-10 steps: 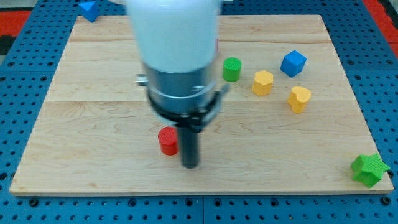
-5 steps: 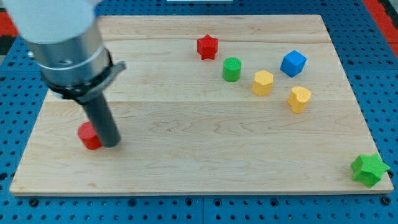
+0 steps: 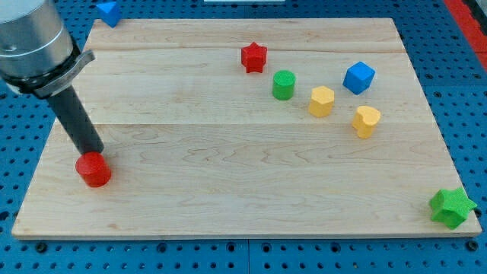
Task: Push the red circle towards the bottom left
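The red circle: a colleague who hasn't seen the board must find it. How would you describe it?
Start at the wooden board's lower part at the view's left. The red circle sits there alone, right at my tip. The only other red block, a red star, lies near the view's top beside a green cylinder.

my tip just above red circle, board's bottom-left

A pale wooden board carries the blocks. Taking the green cylinder as landmark: the red star sits just up-left of it, the yellow hexagon just right, the blue cube further right, another yellow block down-right, the green star at the far bottom-right corner, the red circle far down-left.
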You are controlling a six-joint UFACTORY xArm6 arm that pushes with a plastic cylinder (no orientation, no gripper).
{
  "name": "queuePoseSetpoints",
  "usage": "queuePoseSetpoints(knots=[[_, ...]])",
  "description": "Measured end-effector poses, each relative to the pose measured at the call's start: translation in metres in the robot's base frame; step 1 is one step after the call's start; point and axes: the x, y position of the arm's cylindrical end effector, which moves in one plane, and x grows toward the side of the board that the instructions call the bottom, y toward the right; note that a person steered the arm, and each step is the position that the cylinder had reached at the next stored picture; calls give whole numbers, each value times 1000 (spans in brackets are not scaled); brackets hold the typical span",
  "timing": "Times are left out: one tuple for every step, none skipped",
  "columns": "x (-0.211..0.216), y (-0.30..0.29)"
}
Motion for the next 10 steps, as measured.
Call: queuePoseSetpoints(knots=[[7,-1],[7,43],[7,83],[19,93],[20,66],[25,41],[52,32],[72,21],[80,1],[71,-2]])
